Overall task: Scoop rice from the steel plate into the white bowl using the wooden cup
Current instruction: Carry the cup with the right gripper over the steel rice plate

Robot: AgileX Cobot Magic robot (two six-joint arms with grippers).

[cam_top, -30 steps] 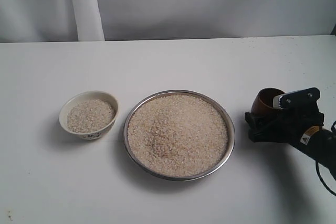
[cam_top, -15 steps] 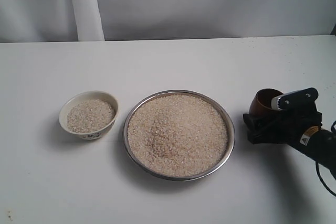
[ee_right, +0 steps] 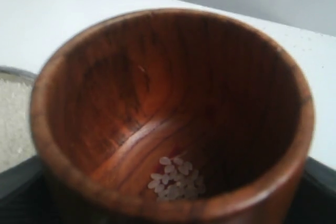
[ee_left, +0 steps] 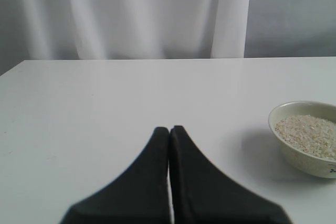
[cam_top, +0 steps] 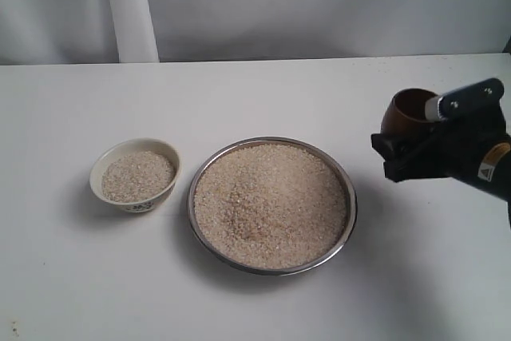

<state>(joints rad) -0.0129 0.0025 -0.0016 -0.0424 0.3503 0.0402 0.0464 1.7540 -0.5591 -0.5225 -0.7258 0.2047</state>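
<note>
- The steel plate [cam_top: 354, 212] sits mid-counter [cam_top: 255, 93], heaped with rice [cam_top: 270, 204] up to its rim.
- The white bowl [cam_top: 136, 143] stands at the plate's 9 o'clock, partly filled with rice, with a narrow strip of counter between the two rims.
- Broad bare counter lies at the plate's 12 o'clock up to the back edge, and a narrower band at 6 o'clock.
- At the plate's 2 o'clock, apart from its rim, the right gripper [cam_top: 410, 128] clamps the wooden cup [cam_top: 403, 113] between widely spread jaws.
- Only the right wrist view looks into the cup: a few grains [ee_right: 176, 177] lie at its bottom.
- Only the left wrist view shows the left gripper [ee_left: 169, 132]: its jaws are pressed together on nothing, and the bowl is near.
</note>
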